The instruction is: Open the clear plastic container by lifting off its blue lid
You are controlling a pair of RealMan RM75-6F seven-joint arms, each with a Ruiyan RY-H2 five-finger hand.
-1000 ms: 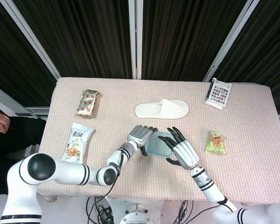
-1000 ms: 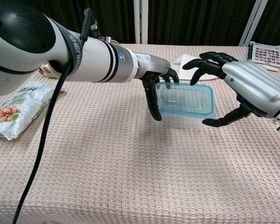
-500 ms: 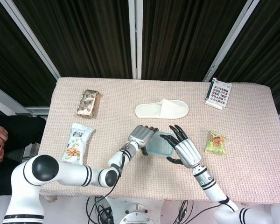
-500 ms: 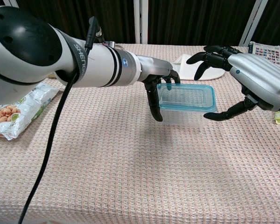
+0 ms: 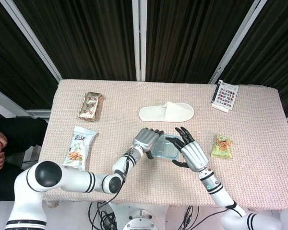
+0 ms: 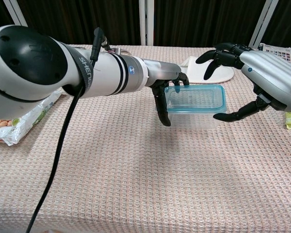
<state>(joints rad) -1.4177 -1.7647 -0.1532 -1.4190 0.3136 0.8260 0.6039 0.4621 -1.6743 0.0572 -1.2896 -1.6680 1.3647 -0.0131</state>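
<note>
Now, container: the clear plastic container sits on the tabletop, near its front-middle, with the blue lid on top of it.
Lid: its right end looks tilted slightly upward in the chest view; whether it has come free of the box cannot be told.
Left robot hand: the left robot hand is at the container's left end, fingers curled down along that side and touching the lid's edge there, so it braces or grips the box.
Right robot hand: the right robot hand is at the container's right end, fingers spread wide and arched above the lid, thumb reaching under toward the lid's right edge; contact is not clear, and nothing is plainly held.
Slipper: a white slipper lies just behind the container.
Snacks: a green snack bag lies right of the container, a peanut packet well to its left, a gold packet behind and left.
Card: a colour-patch card lies far behind and right of the container.
</note>
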